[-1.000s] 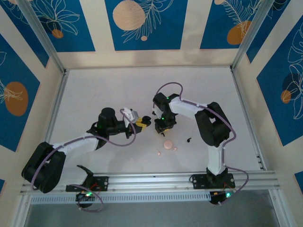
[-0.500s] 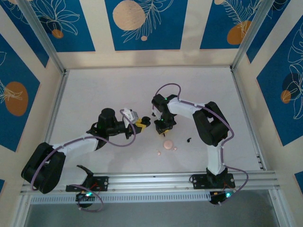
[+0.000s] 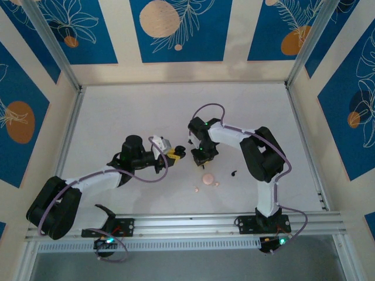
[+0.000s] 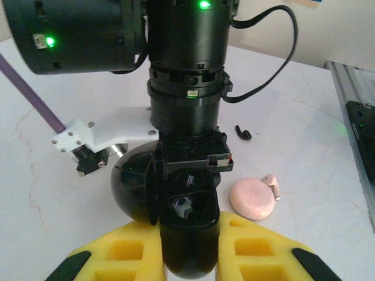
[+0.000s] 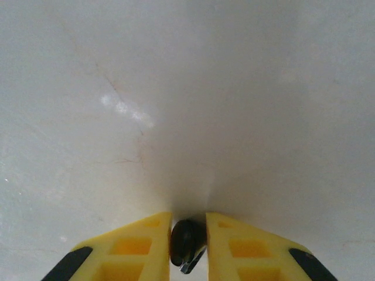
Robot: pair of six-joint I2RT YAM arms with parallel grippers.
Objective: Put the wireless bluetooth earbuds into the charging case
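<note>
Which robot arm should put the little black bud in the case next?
Right. The right fingers pinch a black earbud, and the left fingers are busy holding the open black case.

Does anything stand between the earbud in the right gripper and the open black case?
Nothing visible does. The right gripper pinches the black earbud; the left gripper holds the black case, lid swung aside.
</note>
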